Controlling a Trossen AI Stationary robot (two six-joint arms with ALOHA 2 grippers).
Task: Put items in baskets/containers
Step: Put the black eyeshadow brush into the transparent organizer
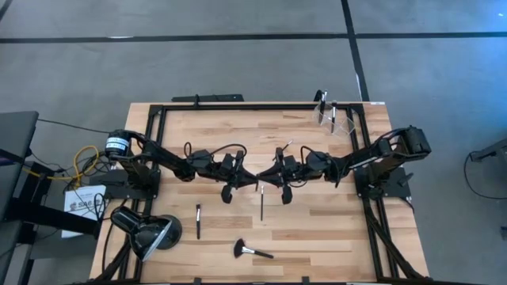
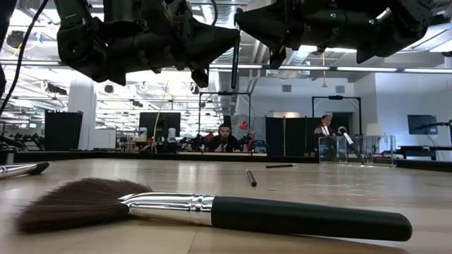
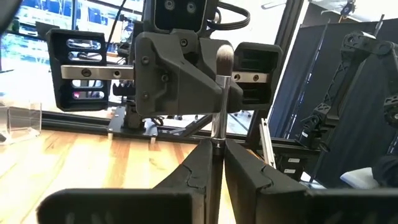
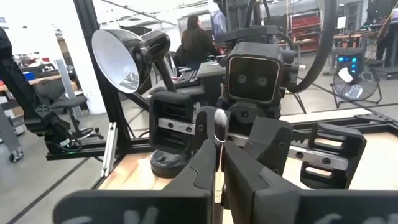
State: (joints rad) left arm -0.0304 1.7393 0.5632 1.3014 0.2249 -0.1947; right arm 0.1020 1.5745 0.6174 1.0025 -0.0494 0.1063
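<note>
From above, the left tool (image 1: 255,179) and right tool (image 1: 268,179) met over mid-counter (image 1: 317,229), both clamped narrow on one slim brush (image 1: 261,199). A fluffy brush (image 1: 250,251) and another thin brush (image 1: 198,221) lay nearer the lamp (image 1: 146,229); the clear holder (image 1: 333,119) stood at the far right corner. Low down, the fluffy brush (image 2: 212,210) lay closest. In each wrist view, closed fingers (image 3: 249,180) (image 4: 196,171) pinched the upright brush (image 3: 219,99) (image 4: 219,140).

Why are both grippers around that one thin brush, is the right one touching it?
Touching: in the right wrist view the right gripper has its fingers pressed shut on the thin brush.
</note>
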